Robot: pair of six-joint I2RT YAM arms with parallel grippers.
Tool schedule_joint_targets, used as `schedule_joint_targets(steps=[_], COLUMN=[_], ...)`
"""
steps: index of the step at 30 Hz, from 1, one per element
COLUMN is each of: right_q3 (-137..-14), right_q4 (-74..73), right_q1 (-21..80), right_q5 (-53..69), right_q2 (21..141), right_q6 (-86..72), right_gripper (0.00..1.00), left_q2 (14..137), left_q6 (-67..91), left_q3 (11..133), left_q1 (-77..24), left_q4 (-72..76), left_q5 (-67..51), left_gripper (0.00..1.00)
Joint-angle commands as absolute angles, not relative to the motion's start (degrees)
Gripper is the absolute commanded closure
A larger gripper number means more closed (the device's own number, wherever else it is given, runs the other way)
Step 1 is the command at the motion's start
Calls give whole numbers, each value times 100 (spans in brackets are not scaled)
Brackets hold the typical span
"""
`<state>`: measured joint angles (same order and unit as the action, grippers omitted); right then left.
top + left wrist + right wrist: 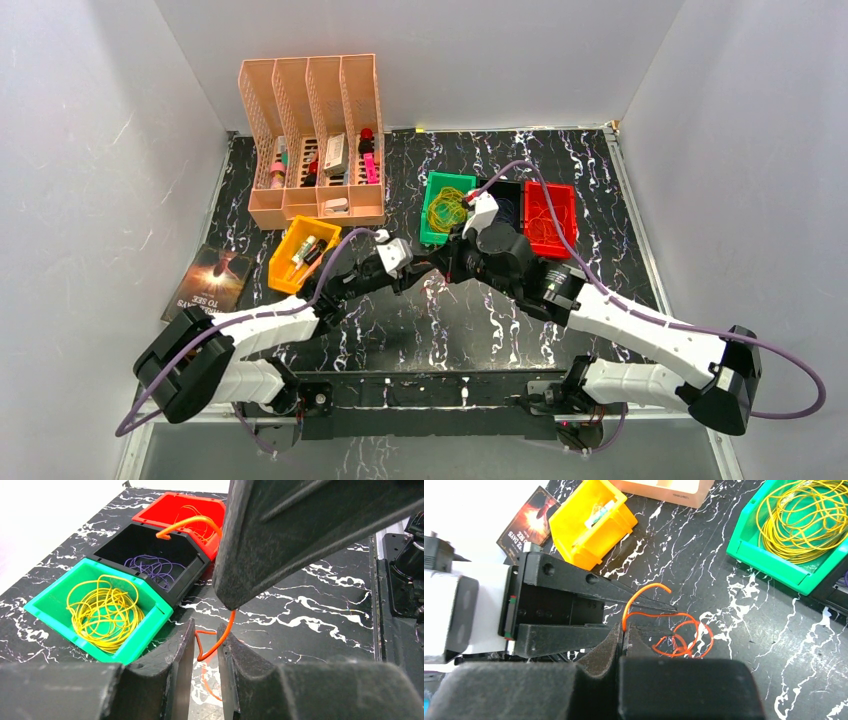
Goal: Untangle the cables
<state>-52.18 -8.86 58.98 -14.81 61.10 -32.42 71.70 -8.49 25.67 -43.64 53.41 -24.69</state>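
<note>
I see thin yellow wire loops [102, 612] in the green plastic bin [150, 625], the black plastic bin [192, 572] right of it, the red plastic bin [150, 514] right again

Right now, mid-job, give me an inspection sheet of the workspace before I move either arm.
Surface: black marbled table, no spills seen.
Job's things: orange wire held up in the right gripper; yellow wires in green bin; purple wires in black bin; orange wires in red bin.
Clutter: yellow bin with small items, peach file rack, book, all on the left.
Grippers: right gripper shut on the orange wire; left gripper open, fingers either side of that wire.
Cables: lilac arm cords, one arcing over the red bin.
Surroundings: white walls on three sides; nothing else seen.
</note>
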Motion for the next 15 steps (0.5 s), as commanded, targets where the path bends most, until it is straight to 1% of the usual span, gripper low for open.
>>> schedule_joint_targets(steps=[1,15], right_q3=[-5536,-5644], right_q4=[-507,-186], right_q1=[5933,5932], right_q5=[-1348,-1119], right_q2=[5994,5610], right_q6=[-3294,-3480], right_gripper=[100,100], left_q2=[7080,6928], left_q6=[-722,-357], left_q3=[2408,2042], left_q1=[-4377,-4377], left_q4=[5679,5689], left_q5=[-2522,-2441], left_gripper=[78,76])
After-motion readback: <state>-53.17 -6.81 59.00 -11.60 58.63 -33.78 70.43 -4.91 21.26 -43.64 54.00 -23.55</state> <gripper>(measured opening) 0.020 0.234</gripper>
